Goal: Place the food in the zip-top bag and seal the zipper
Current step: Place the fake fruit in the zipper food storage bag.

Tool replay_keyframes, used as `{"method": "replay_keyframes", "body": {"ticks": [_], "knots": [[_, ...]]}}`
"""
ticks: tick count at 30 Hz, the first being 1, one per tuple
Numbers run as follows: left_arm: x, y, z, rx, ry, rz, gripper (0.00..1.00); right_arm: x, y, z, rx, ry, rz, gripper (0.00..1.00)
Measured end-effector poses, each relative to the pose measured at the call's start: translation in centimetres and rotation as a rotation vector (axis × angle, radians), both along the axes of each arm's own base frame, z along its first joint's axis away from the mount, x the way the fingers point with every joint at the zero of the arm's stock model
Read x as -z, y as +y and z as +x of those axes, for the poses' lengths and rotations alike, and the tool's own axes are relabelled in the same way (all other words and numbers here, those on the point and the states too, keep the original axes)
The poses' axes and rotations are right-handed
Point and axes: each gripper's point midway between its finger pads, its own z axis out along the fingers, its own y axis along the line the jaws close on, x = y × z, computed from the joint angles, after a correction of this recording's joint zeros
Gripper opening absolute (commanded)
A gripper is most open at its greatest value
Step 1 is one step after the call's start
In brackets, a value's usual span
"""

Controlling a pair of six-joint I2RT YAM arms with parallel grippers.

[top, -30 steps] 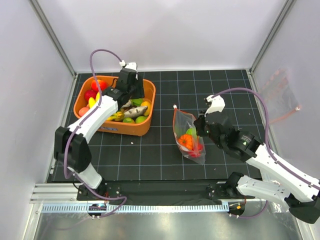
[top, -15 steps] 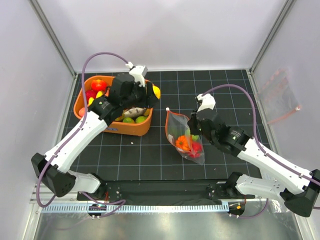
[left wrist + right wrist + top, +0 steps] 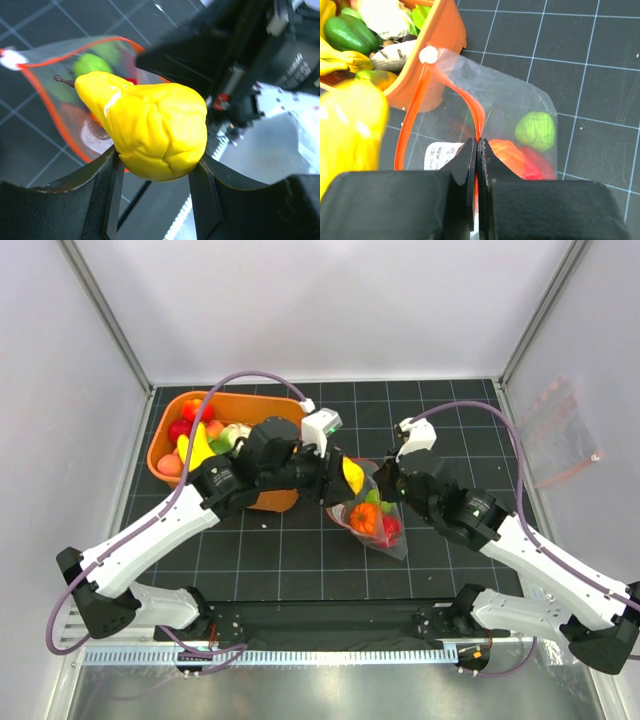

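Observation:
The clear zip-top bag (image 3: 385,530) lies mid-table with its mouth held open; its red-orange zipper (image 3: 475,112) arcs up and a white tab (image 3: 426,54) sits at one end. Inside are lime-green (image 3: 536,130), orange (image 3: 507,155) and red (image 3: 537,167) toy food. My right gripper (image 3: 477,145) is shut on the zipper strip at the mouth's right side. My left gripper (image 3: 155,172) is shut on a yellow toy pear (image 3: 150,130), held just above the open mouth; it also shows in the top view (image 3: 352,476).
An orange plastic tub (image 3: 285,498) with several more toy foods stands at the back left, just behind the left arm. A second clear bag (image 3: 560,430) hangs on the right wall. White walls enclose the black grid mat (image 3: 450,410).
My left arm has lifted the yellow pear out of the tub and swung right to the bag's mouth. My right gripper has drawn the bag a little left and kept its hold.

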Motion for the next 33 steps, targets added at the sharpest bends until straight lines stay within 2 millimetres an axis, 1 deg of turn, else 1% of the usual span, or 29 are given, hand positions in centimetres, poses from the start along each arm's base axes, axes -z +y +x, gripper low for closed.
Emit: {"method": "replay_keyframes", "body": {"ticks": [2, 4, 7, 10, 13, 16, 19, 22, 23, 24, 25, 26, 30, 33], "knots": [[0.1, -0.5, -1.2, 0.05, 0.019, -0.007, 0.41, -0.3, -0.1, -0.1, 0.002, -0.005, 0.011, 0.01], [0.6, -1.0, -2.1, 0.089, 0.04, -0.002, 0.41, -0.6, -0.2, -0.2, 0.005, -0.009, 0.024, 0.01], [2.2, -1.6, -2.8, 0.125, 0.078, 0.023, 0.41, -1.0, -0.4, -0.5, 0.01, -0.014, 0.042, 0.01], [4.5, -2.1, -3.0, 0.141, 0.122, 0.067, 0.41, -1.4, -0.6, -0.6, 0.016, -0.019, 0.06, 0.01], [6.3, -2.3, -3.0, 0.143, 0.156, 0.106, 0.41, -1.7, -0.7, -0.7, 0.02, -0.023, 0.077, 0.01], [7.0, -2.5, -2.8, 0.142, 0.169, 0.122, 0.41, -1.8, -0.8, -0.8, 0.023, -0.025, 0.082, 0.01], [7.2, -2.6, -2.8, 0.141, 0.172, 0.126, 0.45, -1.7, -0.8, -0.8, 0.026, -0.022, 0.082, 0.01], [7.3, -2.6, -2.6, 0.134, 0.168, 0.131, 0.7, -1.4, -0.9, -0.8, 0.027, -0.019, 0.079, 0.01], [7.4, -2.5, -2.5, 0.13, 0.169, 0.133, 0.81, -1.3, -1.0, -0.9, 0.027, -0.017, 0.077, 0.01], [7.4, -2.5, -2.5, 0.126, 0.166, 0.136, 0.84, -1.1, -1.0, -0.9, 0.029, -0.015, 0.076, 0.01], [7.5, -2.5, -2.4, 0.122, 0.17, 0.137, 0.94, -1.1, -1.0, -0.9, 0.03, -0.015, 0.075, 0.01], [7.6, -2.6, -2.4, 0.119, 0.172, 0.139, 1.0, -1.0, -1.1, -0.9, 0.031, -0.014, 0.074, 0.01], [7.5, -2.6, -2.3, 0.113, 0.171, 0.139, 1.0, -1.0, -1.2, -0.8, 0.035, -0.016, 0.074, 0.01], [7.3, -2.5, -1.9, 0.095, 0.155, 0.14, 1.0, -1.1, -1.3, -0.8, 0.04, -0.019, 0.074, 0.01]]}}
